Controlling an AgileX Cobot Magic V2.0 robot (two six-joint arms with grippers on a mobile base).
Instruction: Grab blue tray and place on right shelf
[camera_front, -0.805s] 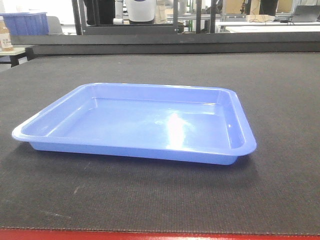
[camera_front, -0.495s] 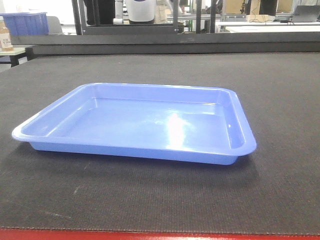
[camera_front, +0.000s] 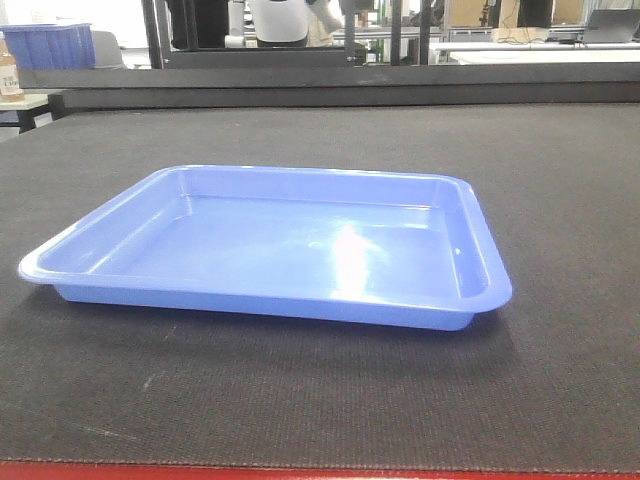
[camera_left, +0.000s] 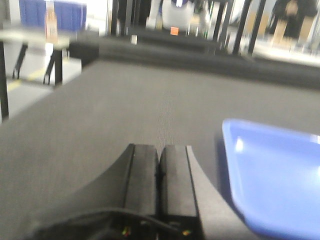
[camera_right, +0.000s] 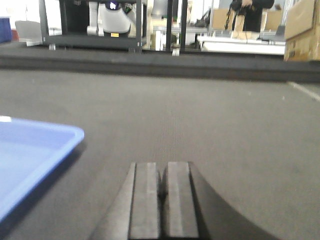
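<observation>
On the dark, woven-textured worktop (camera_front: 400, 400) lies one blue tray (camera_front: 280, 250), flat on its base and empty, its long side running across the front view. It sits at the middle of that view, reaching a little further toward 9 o'clock than toward 3 o'clock. One bright patch of glare shows on its floor, and all four rounded corners are in sight. One red strip (camera_front: 300, 472) edges the worktop at 6 o'clock. Far off at 11 o'clock, beyond the worktop's far edge, stands one deeper, darker-blue bin (camera_front: 50, 45), well apart from the tray.

Two grippers show, one in each wrist view. The left gripper (camera_left: 159, 150) is clenched on nothing; its two black fingers (camera_left: 142, 175) are pressed side by side with only a thin seam between them. It sits low over bare worktop, and the tray (camera_left: 275, 175) lies at its 3 o'clock, near but apart; this view is blurred. The right gripper (camera_right: 162, 170) is likewise clenched on nothing; its two grey pads (camera_right: 145, 200) meet along a narrow line. One corner of the tray (camera_right: 30, 155) lies at its 9 o'clock, with bare worktop between them. The tray lies between the two grippers, touched by neither.
</observation>
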